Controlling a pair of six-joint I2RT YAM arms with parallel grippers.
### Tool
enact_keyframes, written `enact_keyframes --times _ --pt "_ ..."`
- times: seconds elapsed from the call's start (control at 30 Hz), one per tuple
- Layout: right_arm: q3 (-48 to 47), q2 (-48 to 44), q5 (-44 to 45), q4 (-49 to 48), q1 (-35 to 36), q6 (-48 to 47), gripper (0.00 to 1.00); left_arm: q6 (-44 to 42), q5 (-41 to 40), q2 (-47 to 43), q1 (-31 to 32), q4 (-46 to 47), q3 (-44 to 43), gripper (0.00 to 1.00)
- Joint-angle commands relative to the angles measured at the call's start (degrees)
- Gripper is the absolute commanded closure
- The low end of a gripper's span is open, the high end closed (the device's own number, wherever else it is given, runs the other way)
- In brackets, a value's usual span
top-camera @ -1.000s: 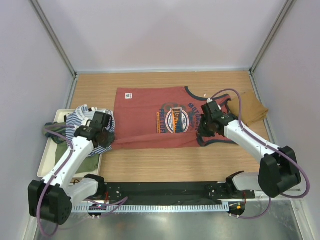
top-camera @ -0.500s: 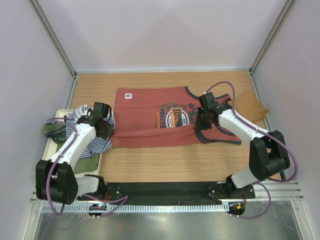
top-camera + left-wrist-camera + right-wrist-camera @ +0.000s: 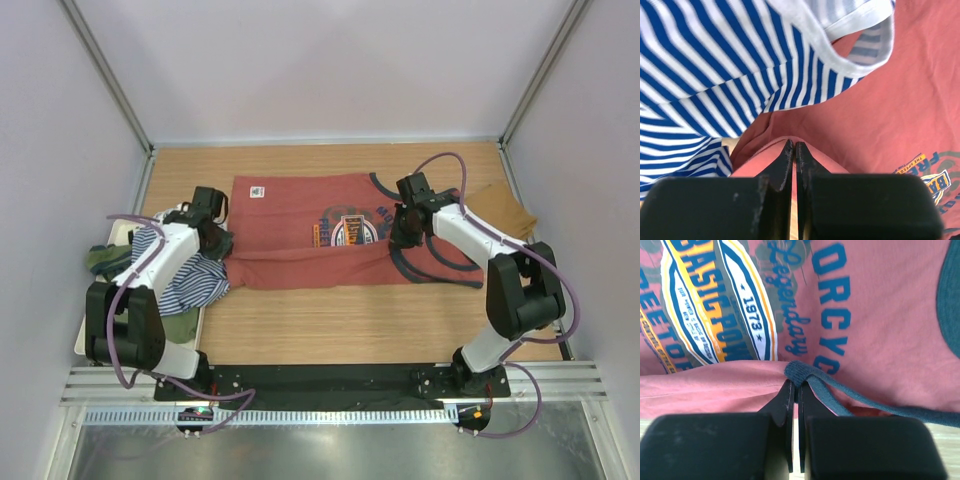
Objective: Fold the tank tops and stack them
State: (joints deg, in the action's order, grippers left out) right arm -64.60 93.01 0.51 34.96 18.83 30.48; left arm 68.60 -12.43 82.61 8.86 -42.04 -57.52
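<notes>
Wooden tabletop (image 3: 330,320) carries the rust-red tank top (image 3: 290,210) at centre; left hand (image 3: 222,243) pinches its folded edge at 9 o'clock, right hand (image 3: 398,238) pinches its navy trim (image 3: 800,372) at 3 o'clock.

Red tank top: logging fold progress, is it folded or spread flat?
Mid-fold. The red tank top has its near edge pinched by the left gripper and right gripper, doubled over onto the graphic; its far part lies flat.

Tank top (image 3: 290,215) right of tray (image 3: 204,320)
</notes>
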Motion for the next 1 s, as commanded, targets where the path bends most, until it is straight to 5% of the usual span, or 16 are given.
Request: enact_keyframes --times 0.0,0.43,0.6,0.7,0.73,0.77,0.87,0.97 --pt "-3.78 1.29 1.24 -0.95 -0.64 -0.42 0.99 -1.1 -1.29 1.76 -0.6 2.31 -2.86 1.0" --pt "-7.3 7.71 3.0 -2.52 -1.69 0.63 0.98 -2.68 -2.87 8.62 -0.6 8.29 -4.88 0.99" --pt "-8.35 10.69 3.44 -2.97 -1.78 1.34 0.95 -4.43 -3.92 12.56 -0.69 9.7 -7.61 0.92" --pt "-8.09 10.61 4.49 -4.02 -1.87 2.21 0.87 -6.01 -3.92 14.24 -0.43 10.4 -9.45 0.73" --pt "-7.74 9.48 5.28 -4.89 -1.78 2.48 0.76 -7.59 -3.75 14.94 -0.34 10.58 -10.33 0.65" --pt "-6.69 8.6 5.55 -5.6 -1.87 2.83 0.7 -8.3 -3.75 14.95 -0.34 10.66 -10.6 0.49" --pt "-5.28 4.3 6.08 -7.54 -1.78 3.18 0.55 -9.88 -5.76 12.59 0.01 11.27 -10.25 0.33" --pt "-2.91 -0.61 5.55 -8.5 -1.6 2.83 0.54 -11.9 -10.66 7.14 2.47 11.98 -8.84 0.27"
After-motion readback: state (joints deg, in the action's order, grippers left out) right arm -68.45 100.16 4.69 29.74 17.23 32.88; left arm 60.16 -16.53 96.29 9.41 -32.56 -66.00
